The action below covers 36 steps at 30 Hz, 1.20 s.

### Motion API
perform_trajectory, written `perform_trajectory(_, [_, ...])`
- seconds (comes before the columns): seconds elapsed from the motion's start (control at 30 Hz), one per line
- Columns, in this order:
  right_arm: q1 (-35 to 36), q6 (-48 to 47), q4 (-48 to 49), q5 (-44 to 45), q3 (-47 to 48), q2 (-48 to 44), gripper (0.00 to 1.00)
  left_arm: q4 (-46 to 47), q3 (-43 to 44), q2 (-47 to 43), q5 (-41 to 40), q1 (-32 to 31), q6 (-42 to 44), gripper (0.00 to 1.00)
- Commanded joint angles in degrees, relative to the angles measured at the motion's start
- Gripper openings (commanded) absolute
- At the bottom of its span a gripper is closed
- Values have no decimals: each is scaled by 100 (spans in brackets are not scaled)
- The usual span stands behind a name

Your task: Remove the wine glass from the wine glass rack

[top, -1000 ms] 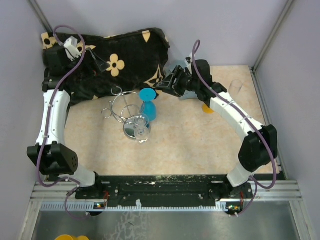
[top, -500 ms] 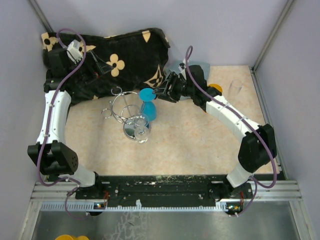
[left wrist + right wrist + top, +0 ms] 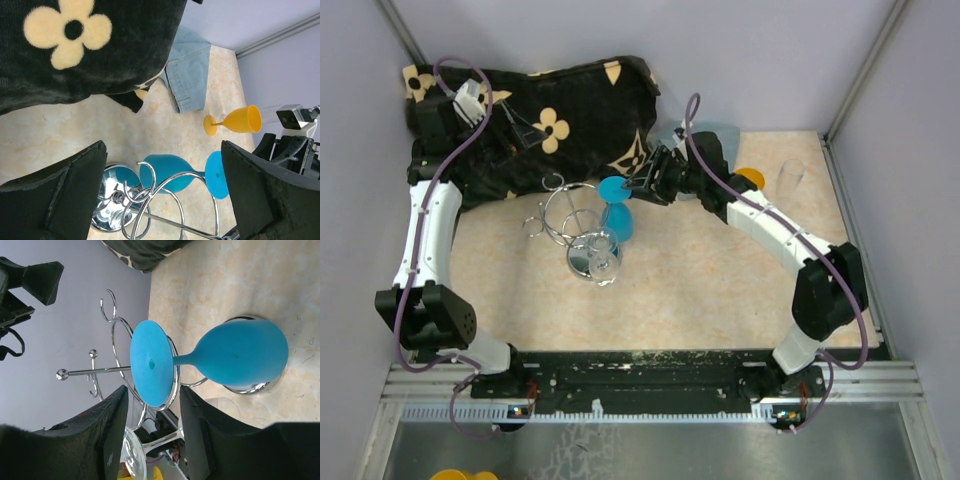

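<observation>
The chrome wire wine glass rack (image 3: pixel 563 212) stands mid-table on its shiny round base (image 3: pixel 582 259). A blue wine glass (image 3: pixel 617 212) hangs upside down in a loop on its right side. A clear wine glass (image 3: pixel 604 258) hangs at its front. My right gripper (image 3: pixel 642 185) is open, level with the blue glass's foot. In the right wrist view the foot's edge (image 3: pixel 151 365) lies between the fingertips (image 3: pixel 118 405) with gaps on both sides. My left gripper (image 3: pixel 520 130) is open and empty above the black cloth. It looks down on the rack (image 3: pixel 159 201) and the blue glass (image 3: pixel 172 173).
A black cloth with cream flowers (image 3: pixel 560 100) covers the back left. A pale blue denim cloth (image 3: pixel 191 70) lies behind the right arm. A yellow glass (image 3: pixel 750 178) stands upright and a clear glass (image 3: pixel 790 178) stands at the right. Grey walls enclose the table.
My right gripper has moved left, closing on the blue glass's foot and uncovering the yellow glass. The left gripper shifted slightly. The glasses and rack have not moved.
</observation>
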Motion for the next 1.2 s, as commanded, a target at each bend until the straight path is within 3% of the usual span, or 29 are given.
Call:
perform_trajectory(0.0, [110, 68, 432, -10, 24, 78, 45, 182, 74, 55, 133, 46, -67, 100])
perform_trajectory(0.43, [115, 82, 511, -27, -32, 88, 28, 331, -16, 78, 327, 50, -112, 100])
perform_trajectory(0.87, [116, 130, 633, -88, -68, 309, 26, 357, -37, 44, 383, 56, -85, 100])
perform_trajectory(1.17, [116, 145, 620, -37, -86, 185, 18, 366, -121, 9, 418, 57, -79, 100])
